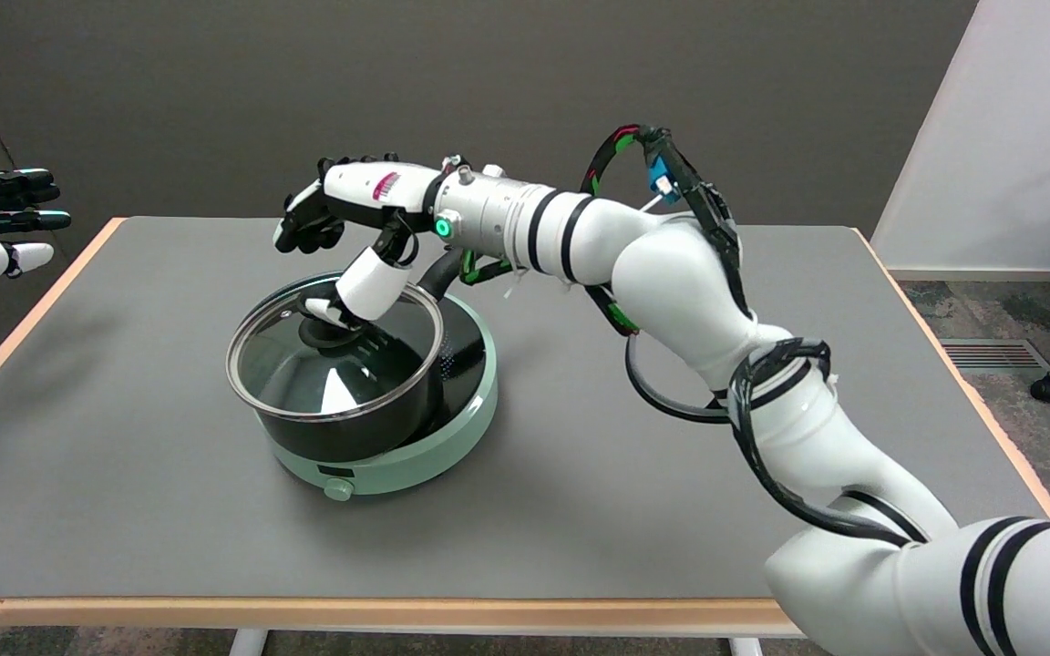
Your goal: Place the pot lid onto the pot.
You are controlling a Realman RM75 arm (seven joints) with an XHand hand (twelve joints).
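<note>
The glass lid [334, 351] with its metal rim sits on top of the black pot [352, 428], covering the opening; it looks slightly tilted, with its left edge a little past the pot's rim. A black knob [329, 333] stands at the lid's middle. What is inside the pot cannot be made out through the glass. The pot rests on a pale green round cooker [416, 456] near the middle of the grey table [124, 474]. The right hand [343, 237] hovers over the lid, its thumb reaching down to touch the knob while the other fingers curl above, clear of it; it grips nothing.
</note>
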